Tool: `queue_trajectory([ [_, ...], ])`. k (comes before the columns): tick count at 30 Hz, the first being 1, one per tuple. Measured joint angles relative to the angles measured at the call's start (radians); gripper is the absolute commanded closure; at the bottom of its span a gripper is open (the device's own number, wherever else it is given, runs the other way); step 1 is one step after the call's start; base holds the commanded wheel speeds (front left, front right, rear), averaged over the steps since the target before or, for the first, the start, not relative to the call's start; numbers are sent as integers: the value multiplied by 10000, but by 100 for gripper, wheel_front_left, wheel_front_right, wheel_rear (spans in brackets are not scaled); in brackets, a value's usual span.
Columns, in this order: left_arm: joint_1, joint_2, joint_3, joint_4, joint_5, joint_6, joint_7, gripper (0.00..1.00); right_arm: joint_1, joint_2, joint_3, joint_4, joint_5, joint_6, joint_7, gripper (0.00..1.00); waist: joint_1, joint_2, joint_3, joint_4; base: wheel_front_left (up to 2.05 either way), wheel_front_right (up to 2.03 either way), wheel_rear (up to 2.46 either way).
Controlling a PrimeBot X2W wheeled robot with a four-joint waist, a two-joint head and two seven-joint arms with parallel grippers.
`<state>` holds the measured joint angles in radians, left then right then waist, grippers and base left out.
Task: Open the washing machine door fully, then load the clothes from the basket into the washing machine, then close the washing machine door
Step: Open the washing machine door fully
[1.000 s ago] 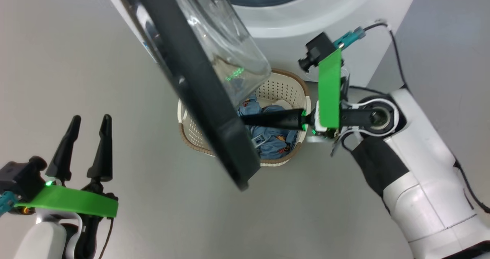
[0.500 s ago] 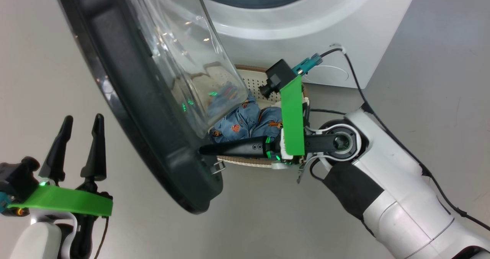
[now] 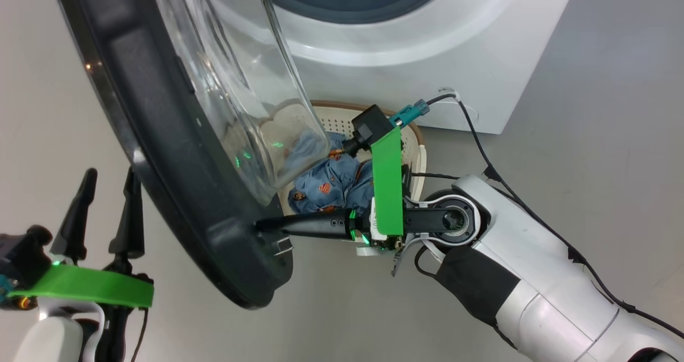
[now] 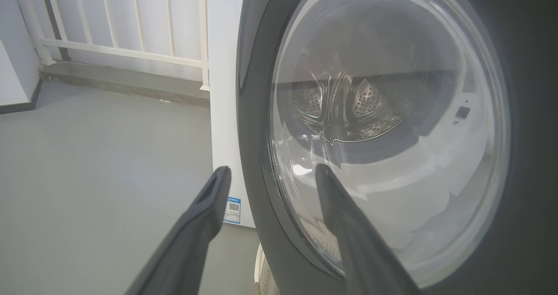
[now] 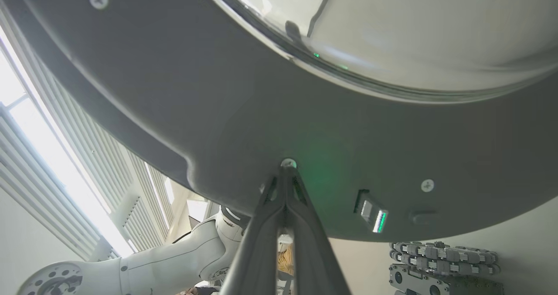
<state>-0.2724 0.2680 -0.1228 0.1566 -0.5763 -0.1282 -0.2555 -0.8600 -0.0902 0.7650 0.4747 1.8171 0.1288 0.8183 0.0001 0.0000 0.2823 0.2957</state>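
Note:
The washing machine door (image 3: 160, 137), a black rim around a clear glass bowl, stands swung out to the left of the white washing machine (image 3: 427, 57). My right gripper (image 3: 260, 225) is shut with nothing in it, its tips pressed against the inner face of the door rim (image 5: 392, 147) close to the metal latch (image 5: 372, 210). My left gripper (image 3: 109, 176) is open at the lower left, on the door's outer side (image 4: 383, 133). The cream basket (image 3: 412, 137) sits on the floor before the machine, with the blue printed clothes (image 3: 331, 183) in it, partly behind the glass.
Grey floor lies all around. A black cable (image 3: 481, 143) trails from my right wrist past the machine's lower corner. A white railing (image 4: 130, 25) stands beyond the machine's side, where a blue label (image 4: 234, 206) sits low. A tracked device (image 5: 444, 264) lies at the lower right.
The door has swung further out to the left with my shut right gripper against its inner rim. The head camera has shifted. My left gripper stays open in place.

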Motion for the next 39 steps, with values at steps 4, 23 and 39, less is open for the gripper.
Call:
queue_trajectory([
  [4,165,-2,75,46,69,0,0,0,12,-146,13,-165,174,0,-259,100,0,0,-192,-84,0,0,0],
  [23,1167,2,771,58,378,0,0,0,2343,-2033,-59,-2612,1438,0,-2391,100,0,0,-1099,-965,0,0,0],
  [39,2027,-117,1064,-13,662,0,0,0,4103,-2571,-917,-3701,1080,0,-4861,0,0,0,-1912,-1817,0,0,0],
])
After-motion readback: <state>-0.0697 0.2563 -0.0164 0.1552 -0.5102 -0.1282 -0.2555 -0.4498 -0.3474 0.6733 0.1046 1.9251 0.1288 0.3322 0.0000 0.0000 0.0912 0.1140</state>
